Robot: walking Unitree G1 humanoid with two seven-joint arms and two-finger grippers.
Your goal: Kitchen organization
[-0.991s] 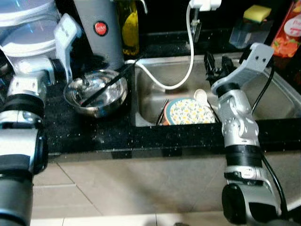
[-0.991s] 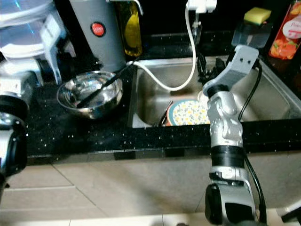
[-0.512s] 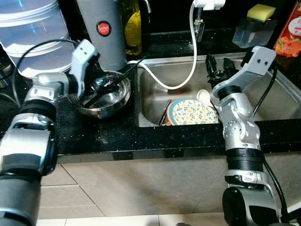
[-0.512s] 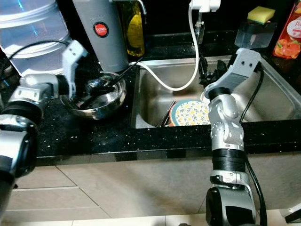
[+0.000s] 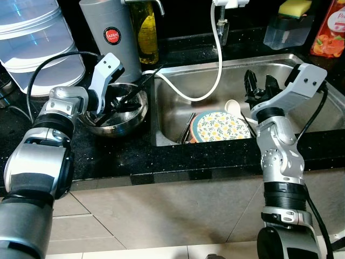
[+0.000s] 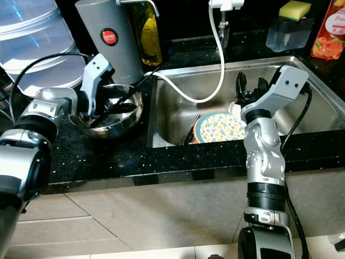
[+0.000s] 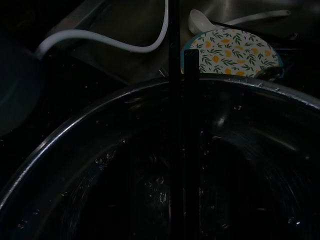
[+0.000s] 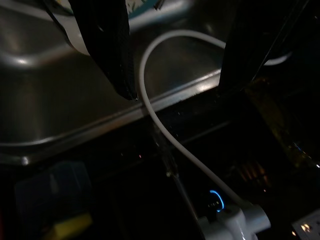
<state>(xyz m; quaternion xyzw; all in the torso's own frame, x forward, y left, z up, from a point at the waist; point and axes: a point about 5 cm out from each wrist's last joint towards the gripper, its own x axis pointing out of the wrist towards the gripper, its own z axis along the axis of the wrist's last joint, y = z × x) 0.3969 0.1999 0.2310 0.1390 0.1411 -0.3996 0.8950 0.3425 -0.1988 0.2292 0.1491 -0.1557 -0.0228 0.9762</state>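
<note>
- Round polished steel mixing bowl (image 5: pixel 116 110) sits on the black speckled counter (image 5: pixel 124 156), just left of the sink edge, in front of the grey cylindrical flask with a red badge (image 5: pixel 108 33).
- A thin black utensil handle (image 5: pixel 141 81) lies in the bowl and pokes out over the rim toward the sink.
- Left gripper (image 5: pixel 119 102) is down inside the bowl, at the utensil. The wrist view is too dark, so I cannot tell whether its fingers are spread or closed on anything.
- Handling, my read: the bowl is thin steel, light, rigid and not fragile. The smooth curved wall is slippery and looks wet. Pinch across the rim, one finger inside and one outside. It will likely skate on the counter if pushed.
- The utensil is loose. It looks likely to tip out if the bowl tilts, so lift it first or keep the bowl level.
- Stainless sink (image 5: pixel 302 62) holds a round plate with a yellow-and-green floral print (image 5: pixel 222 125) leaning at the front wall, and a white spoon (image 5: pixel 233 107) just behind it. The plate looks breakable and the spoon is light.
- Right gripper (image 5: pixel 257 86) hovers over the sink above the plate and spoon, fingers spread, holding nothing.
- White flexible hose (image 5: pixel 215 59) drapes from the tap into the sink. It could snag the right arm.
</note>
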